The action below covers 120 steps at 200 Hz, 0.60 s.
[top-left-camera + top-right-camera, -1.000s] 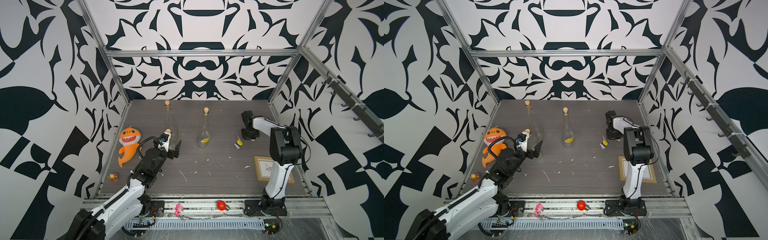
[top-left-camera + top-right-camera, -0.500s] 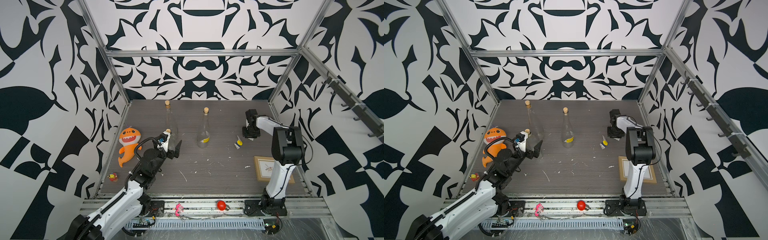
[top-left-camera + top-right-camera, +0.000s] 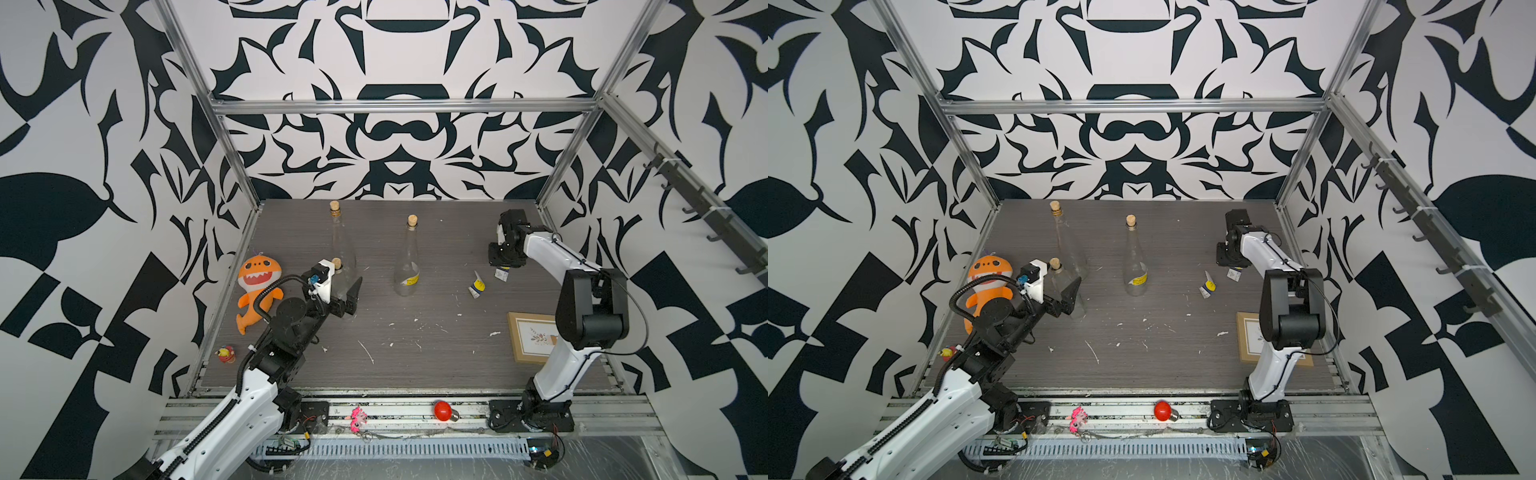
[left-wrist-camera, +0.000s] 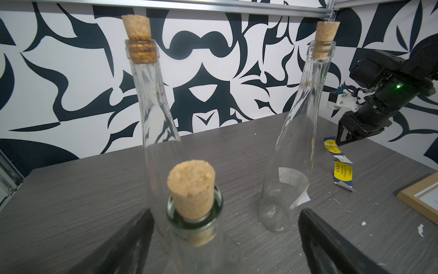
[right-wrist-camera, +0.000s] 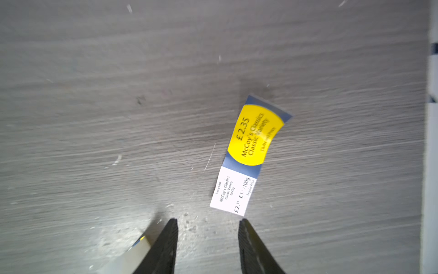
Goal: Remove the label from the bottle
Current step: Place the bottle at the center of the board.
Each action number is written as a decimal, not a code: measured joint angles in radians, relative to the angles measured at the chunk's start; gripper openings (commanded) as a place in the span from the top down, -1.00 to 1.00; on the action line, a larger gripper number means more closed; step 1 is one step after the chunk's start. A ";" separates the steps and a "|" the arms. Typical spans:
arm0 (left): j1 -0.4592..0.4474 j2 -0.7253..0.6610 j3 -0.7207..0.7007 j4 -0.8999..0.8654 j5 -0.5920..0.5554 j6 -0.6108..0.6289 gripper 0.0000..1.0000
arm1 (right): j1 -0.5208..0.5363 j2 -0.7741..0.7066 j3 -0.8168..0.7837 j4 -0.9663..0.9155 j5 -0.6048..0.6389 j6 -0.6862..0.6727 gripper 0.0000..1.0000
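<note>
Bottles of clear glass stand upright on the gray table [image 3: 415, 353], three in all, and each has a cork in its top. You can see right through the glass. The middle bottle [image 3: 406, 266] stands alone near the middle of the table, well apart from both grippers. It has a label [image 3: 412, 281] low on its side. In the left wrist view one corner of that label curls away from the glass. The back bottle [image 3: 341, 245] is just behind the near bottle [image 4: 201, 251].

The left arm reaches in from the front left corner. The left gripper [image 4: 225, 215] is wide open, with one finger on each side of the near bottle's neck, and it is not squeezing it. The right arm stretches to the far right part of the table and points its gripper down. The right gripper [image 5: 208, 221] has its fingers apart with nothing between them, close over the table.

A loose label [image 5: 248, 156] lies on the table just beside the right gripper's fingertips. It says "£2.35 McCoy's Classics Classic Variety". Another loose label [image 4: 343, 172] lies near it, toward the middle bottle. It says "£4.00 Dark Milk Chocolate".
</note>
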State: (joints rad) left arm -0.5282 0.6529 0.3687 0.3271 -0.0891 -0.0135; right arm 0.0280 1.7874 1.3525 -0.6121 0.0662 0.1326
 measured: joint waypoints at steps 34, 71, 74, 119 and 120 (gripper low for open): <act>0.001 0.037 0.105 -0.079 0.102 -0.006 -0.98 | 0.001 -0.102 -0.024 0.011 -0.034 0.005 -0.82; -0.002 0.075 0.182 -0.133 0.177 -0.017 -0.98 | 0.007 -0.189 -0.069 0.013 -0.052 0.004 -0.93; -0.002 0.076 0.186 -0.139 0.178 -0.017 -0.99 | 0.007 -0.196 -0.074 0.013 -0.053 0.004 -0.93; -0.011 0.070 0.224 -0.202 0.166 -0.007 -0.99 | 0.012 -0.265 -0.133 0.015 -0.077 0.004 -0.93; -0.011 0.070 0.224 -0.203 0.164 -0.006 -0.99 | 0.013 -0.267 -0.134 0.015 -0.078 0.004 -0.93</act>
State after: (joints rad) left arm -0.5392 0.7227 0.5926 0.1242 0.0750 -0.0200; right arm 0.0406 1.5208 1.2182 -0.5972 -0.0116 0.1364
